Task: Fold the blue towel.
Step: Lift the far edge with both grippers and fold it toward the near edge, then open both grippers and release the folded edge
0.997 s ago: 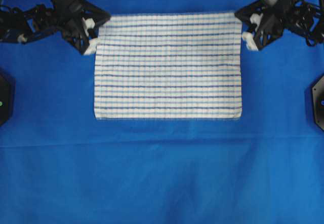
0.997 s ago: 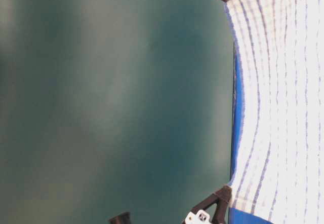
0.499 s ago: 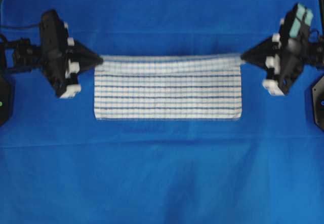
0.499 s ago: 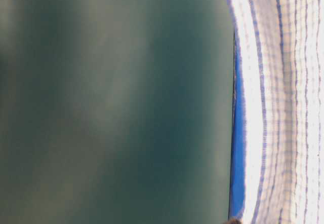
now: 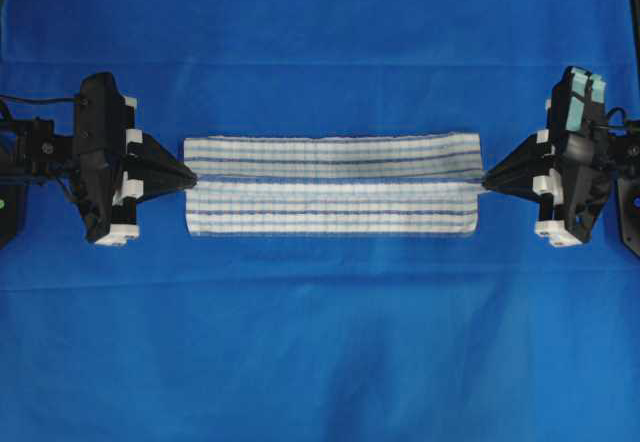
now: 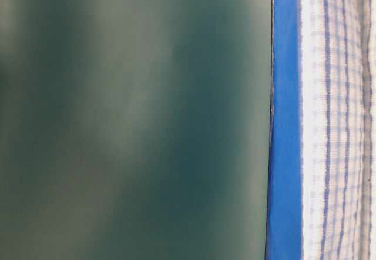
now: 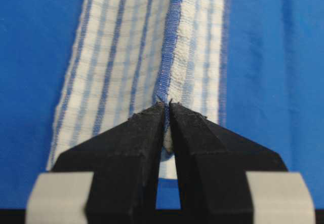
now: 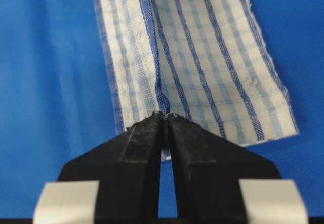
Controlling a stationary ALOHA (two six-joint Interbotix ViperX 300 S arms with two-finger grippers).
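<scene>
– Now, where's your blue towel (image 5: 330, 187)?
– Midway across the blue cloth (image 5: 320, 342), stretched into a narrow band between your arms.
– Grips?
– Left gripper (image 5: 190, 175) pinched tight on its left end; right gripper (image 5: 486, 180) likewise clamps the right end.

In the table-level view most of the frame, from the left edge past the middle, is a dull green blur with no shape to read. Only a strip of the striped towel (image 6: 335, 119) shows at the right, cut off by the right, top and bottom edges, soft in focus; neither gripper appears there. In both wrist views the towel's corner vanishes between the black fingers (image 7: 147, 148), and the bottom edge crops them.
</scene>
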